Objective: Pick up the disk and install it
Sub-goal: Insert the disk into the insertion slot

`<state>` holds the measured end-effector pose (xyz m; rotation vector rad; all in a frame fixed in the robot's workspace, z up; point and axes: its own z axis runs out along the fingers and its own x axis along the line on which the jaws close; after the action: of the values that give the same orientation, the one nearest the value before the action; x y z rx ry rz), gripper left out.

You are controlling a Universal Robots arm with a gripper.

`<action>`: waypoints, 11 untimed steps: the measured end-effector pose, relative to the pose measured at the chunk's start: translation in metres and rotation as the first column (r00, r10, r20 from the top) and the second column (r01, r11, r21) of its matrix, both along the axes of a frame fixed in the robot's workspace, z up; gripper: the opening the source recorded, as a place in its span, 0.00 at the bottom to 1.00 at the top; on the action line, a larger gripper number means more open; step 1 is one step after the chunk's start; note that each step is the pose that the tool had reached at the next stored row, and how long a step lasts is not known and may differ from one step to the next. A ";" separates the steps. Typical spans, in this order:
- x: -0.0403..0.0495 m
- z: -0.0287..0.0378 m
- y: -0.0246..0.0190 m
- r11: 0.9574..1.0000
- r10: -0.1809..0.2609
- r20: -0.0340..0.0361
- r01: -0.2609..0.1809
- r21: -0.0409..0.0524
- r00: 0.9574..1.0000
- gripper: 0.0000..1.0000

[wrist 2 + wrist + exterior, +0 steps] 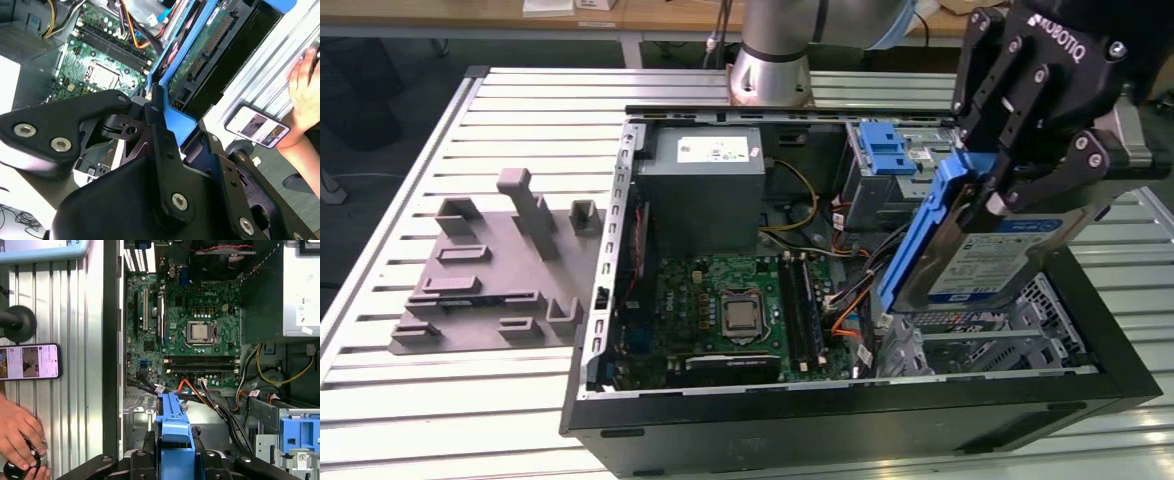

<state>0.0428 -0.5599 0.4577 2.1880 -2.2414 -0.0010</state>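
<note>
One disk, framed by its blue bracket, is being held tilted above the open computer case, at the exterior view's right, with the two fingers of the single gripper being pinched onto its edges. One motherboard with one processor socket, one grey power supply and one drive cage are being shown inside the case. On the slatted table, one grey fixture is being left beside the case, while one phone and one person's hand are being seen in both wrist views.

I count one disk, one open computer case and one grey tray. I also see one phone and one hand.
</note>
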 end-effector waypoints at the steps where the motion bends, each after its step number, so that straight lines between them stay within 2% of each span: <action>1: 0.0027 -0.0003 -0.0001 1.000 0.000 0.000 0.000 0.000 1.000 0.36; 4: 0.0089 -0.0012 -0.0003 1.000 0.000 0.000 0.000 0.000 1.000 0.36; 11: 0.0128 -0.0081 -0.0018 1.000 0.000 0.000 0.000 0.000 1.000 0.36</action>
<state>0.0556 -0.5618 0.4496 2.1880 -2.2413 -0.0010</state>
